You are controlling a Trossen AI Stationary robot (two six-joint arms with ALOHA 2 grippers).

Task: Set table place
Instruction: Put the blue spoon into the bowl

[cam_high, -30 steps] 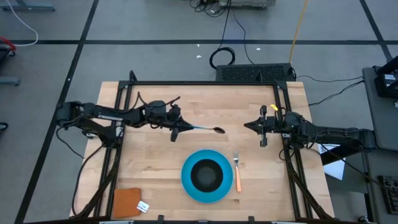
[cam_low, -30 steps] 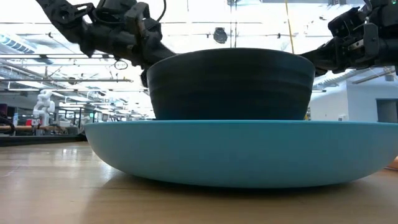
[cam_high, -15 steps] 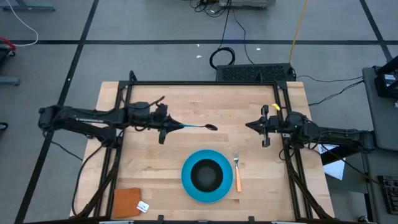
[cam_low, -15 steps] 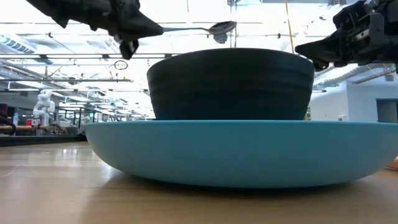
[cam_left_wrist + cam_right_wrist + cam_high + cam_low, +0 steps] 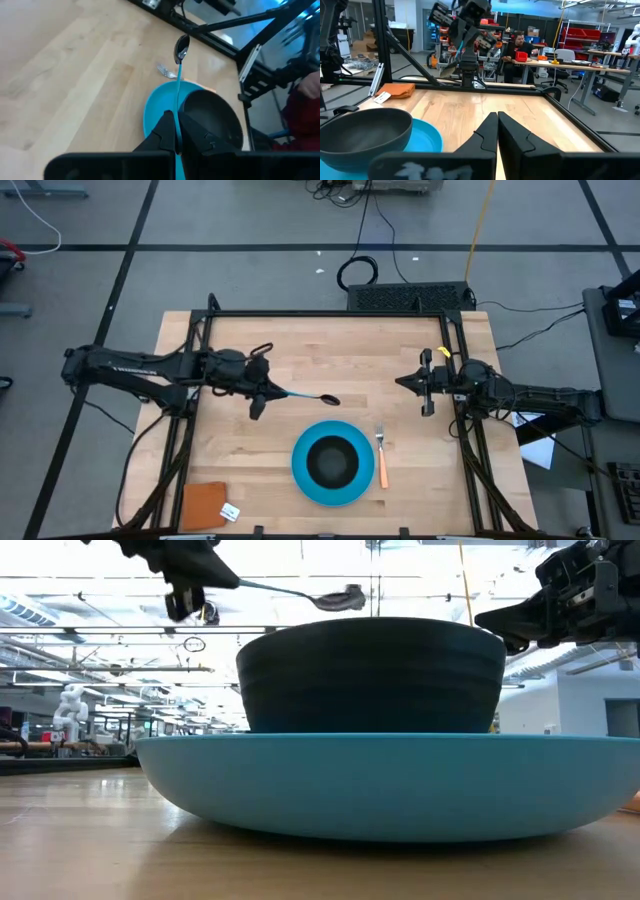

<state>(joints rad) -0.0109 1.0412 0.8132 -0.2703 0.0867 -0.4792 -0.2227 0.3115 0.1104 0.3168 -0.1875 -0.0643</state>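
My left gripper hangs over the table's left-middle, shut on the teal-handled spoon. The spoon's dark bowl end points toward the table's right. In the low view the spoon shows above the black bowl. The black bowl sits in the round blue plate near the table's near edge. The orange-handled fork lies flat just right of the plate. My right gripper waits shut at the table's right side, touching nothing. My left gripper pinches the spoon's teal handle near its free end between the two fingers. The fingers come roughly level from the table's left and lie along the handle. The spoon is lifted clear, and its bowl end dips slightly below the handle.
A brown-orange square with a white tag lies at the near left corner. Black frame rails run along the table edges. Bare wood spreads across the far half. A person sits in the room beyond the table.
My left gripper has carried the spoon toward the table's left edge and a little toward the near edge. It first rose into sight above the black bowl in the low view. The spoon went from level to a slight dip at its bowl end.
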